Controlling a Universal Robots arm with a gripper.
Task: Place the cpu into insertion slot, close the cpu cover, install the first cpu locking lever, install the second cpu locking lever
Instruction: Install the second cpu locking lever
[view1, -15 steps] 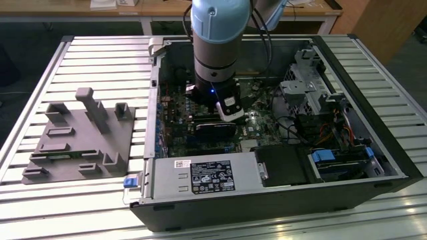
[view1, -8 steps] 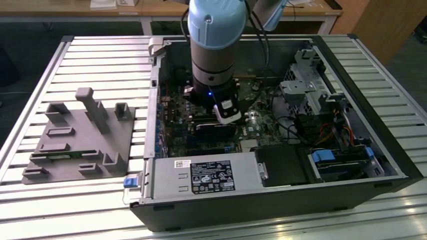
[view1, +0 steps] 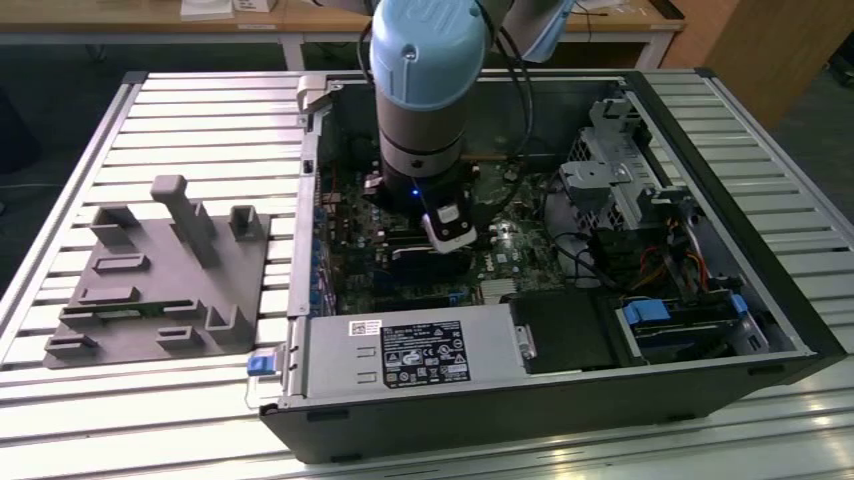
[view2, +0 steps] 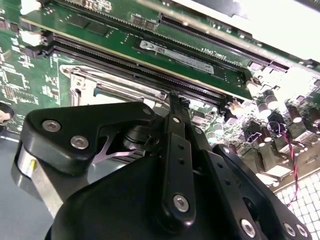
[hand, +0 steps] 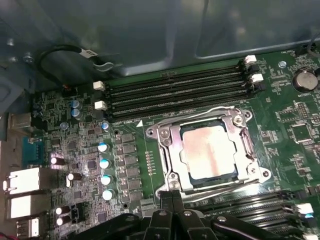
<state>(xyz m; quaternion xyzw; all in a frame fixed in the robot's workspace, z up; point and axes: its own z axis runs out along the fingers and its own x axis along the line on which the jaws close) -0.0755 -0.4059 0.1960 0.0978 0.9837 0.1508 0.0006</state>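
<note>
In the exterior view the arm reaches into the open computer case (view1: 561, 400), and in the first wrist view the gripper (hand: 172, 197), fingers pressed together and grasping nothing, hangs beside the cpu (hand: 207, 150) seated under the closed cpu cover (hand: 167, 150), a light, stiff, probably fragile chip best taken by its edges.

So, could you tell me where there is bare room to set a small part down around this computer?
The slatted table is bare between the grey fixture and the computer case, and along the front edge. Inside the case it is crowded: the arm hangs over the motherboard, with drive bays and cables beside it.
</note>
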